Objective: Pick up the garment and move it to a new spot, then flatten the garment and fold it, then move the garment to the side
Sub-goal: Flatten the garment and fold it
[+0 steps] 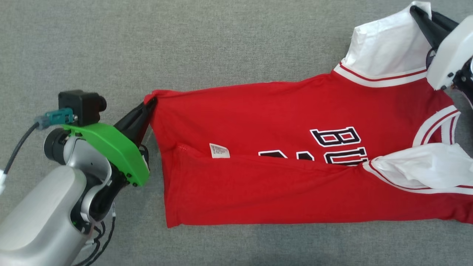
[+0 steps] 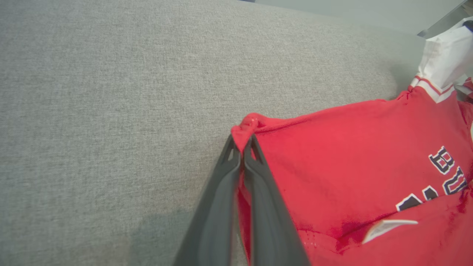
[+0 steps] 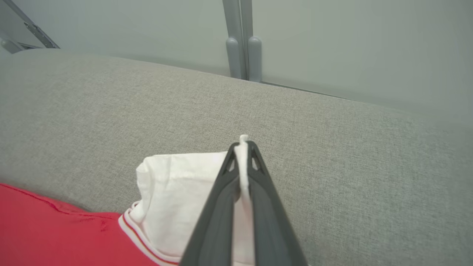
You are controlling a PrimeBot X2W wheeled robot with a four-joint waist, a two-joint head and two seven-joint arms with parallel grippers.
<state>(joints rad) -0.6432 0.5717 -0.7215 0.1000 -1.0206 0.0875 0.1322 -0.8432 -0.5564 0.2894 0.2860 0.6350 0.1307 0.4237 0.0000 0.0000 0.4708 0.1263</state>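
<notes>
The garment (image 1: 266,111) is a red jersey with white sleeves and black-and-white lettering, spread across the grey fabric surface with its near long edge folded over. My left gripper (image 1: 150,100) is shut on the jersey's far hem corner at the left; in the left wrist view the dark fingers (image 2: 258,192) pinch the bunched red cloth (image 2: 248,125). My right gripper (image 1: 414,10) is shut on the far white sleeve (image 1: 388,44) at the upper right; in the right wrist view the sleeve's white edge (image 3: 177,192) shows between the closed fingertips (image 3: 243,146).
The grey fabric surface (image 1: 184,44) stretches wide on the far and left sides. A white care label (image 1: 219,150) sticks out at the fold. In the right wrist view a pale wall with a grey post (image 3: 242,40) stands behind the surface's far edge.
</notes>
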